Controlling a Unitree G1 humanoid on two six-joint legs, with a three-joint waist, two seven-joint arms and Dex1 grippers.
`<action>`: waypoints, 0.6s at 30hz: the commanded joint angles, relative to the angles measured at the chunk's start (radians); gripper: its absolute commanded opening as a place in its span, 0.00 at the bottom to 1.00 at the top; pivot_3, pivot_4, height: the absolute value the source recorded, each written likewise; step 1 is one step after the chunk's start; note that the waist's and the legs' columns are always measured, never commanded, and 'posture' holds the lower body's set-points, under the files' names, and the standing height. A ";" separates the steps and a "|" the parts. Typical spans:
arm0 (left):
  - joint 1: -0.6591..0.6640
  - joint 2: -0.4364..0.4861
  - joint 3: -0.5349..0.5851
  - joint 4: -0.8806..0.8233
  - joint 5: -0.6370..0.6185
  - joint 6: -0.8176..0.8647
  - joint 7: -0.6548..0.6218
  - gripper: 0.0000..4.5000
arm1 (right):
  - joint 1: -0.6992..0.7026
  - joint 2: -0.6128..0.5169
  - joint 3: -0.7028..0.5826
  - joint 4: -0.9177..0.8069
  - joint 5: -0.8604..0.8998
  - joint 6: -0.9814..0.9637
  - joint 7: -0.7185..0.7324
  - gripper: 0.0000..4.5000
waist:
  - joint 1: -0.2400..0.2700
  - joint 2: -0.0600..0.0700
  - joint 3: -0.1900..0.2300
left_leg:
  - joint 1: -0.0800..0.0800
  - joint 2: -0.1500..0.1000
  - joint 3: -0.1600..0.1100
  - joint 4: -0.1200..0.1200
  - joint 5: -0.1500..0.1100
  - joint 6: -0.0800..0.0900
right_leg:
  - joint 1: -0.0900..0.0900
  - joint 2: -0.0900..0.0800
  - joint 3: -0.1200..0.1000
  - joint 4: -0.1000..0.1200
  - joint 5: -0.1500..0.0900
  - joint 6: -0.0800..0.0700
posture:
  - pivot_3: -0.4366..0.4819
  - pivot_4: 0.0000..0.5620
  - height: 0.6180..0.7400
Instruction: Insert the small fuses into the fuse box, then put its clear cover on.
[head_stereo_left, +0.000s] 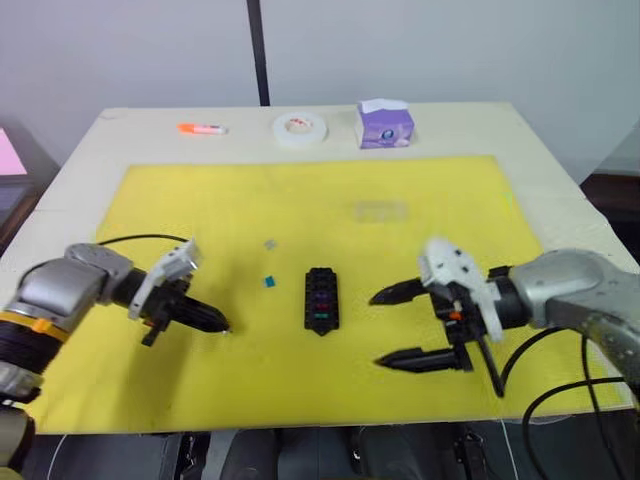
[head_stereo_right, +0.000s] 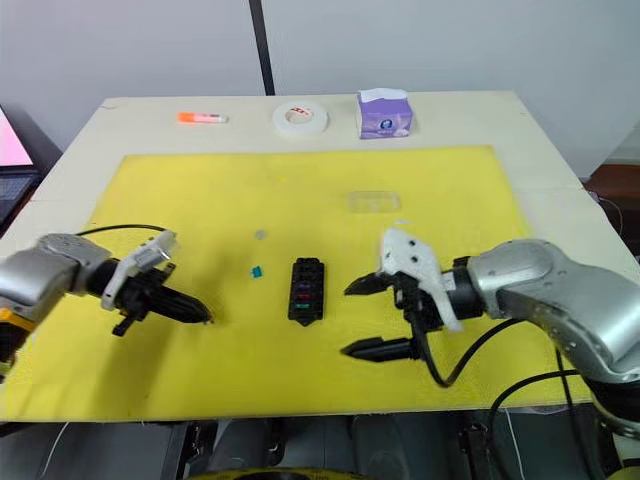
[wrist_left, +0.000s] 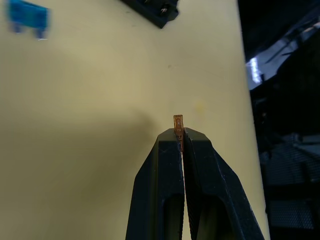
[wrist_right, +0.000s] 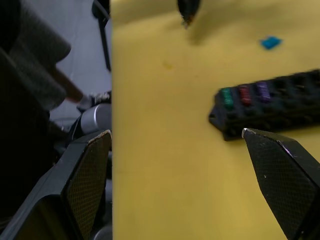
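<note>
The black fuse box lies mid-mat with green, red and purple fuses seated at its near end. My left gripper hovers left of the box, shut on a small amber fuse that pokes out past its tips. A teal fuse and a grey fuse lie loose on the mat, left of the box. Farther back and to the right rests the clear cover. My right gripper is open and empty, just right of the box.
A yellow mat covers most of the table. Along the far edge stand a white tape roll, a purple tissue box and an orange marker. The table's front edge runs on the near side of both grippers.
</note>
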 joint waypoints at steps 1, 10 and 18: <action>-0.013 -0.015 -0.012 0.005 0.032 -0.019 -0.005 0.01 | -0.032 0.048 0.037 -0.015 -0.061 -0.040 -0.065 1.00 | -0.003 0.000 0.000 | -0.001 0.000 0.000 0.000 0.000 0.000 | -0.001 0.000 0.000 0.000 0.000 0.000 | 0.48 0.27 1.00; -0.057 -0.048 -0.077 0.170 0.070 -0.087 -0.005 0.17 | -0.032 0.093 0.030 -0.038 -0.045 -0.031 -0.111 1.00 | -0.007 0.000 0.000 | -0.003 0.000 -0.001 -0.001 0.000 0.000 | -0.004 0.002 0.000 0.003 0.000 0.001 | 0.48 0.27 1.00; -0.028 0.060 0.031 0.139 0.007 -0.058 -0.005 0.45 | 0.005 0.064 0.011 -0.041 -0.054 -0.044 -0.108 1.00 | -0.003 0.000 0.000 | -0.002 0.000 -0.001 0.000 0.000 0.000 | -0.002 0.001 0.000 0.003 0.000 0.000 | 0.48 0.27 1.00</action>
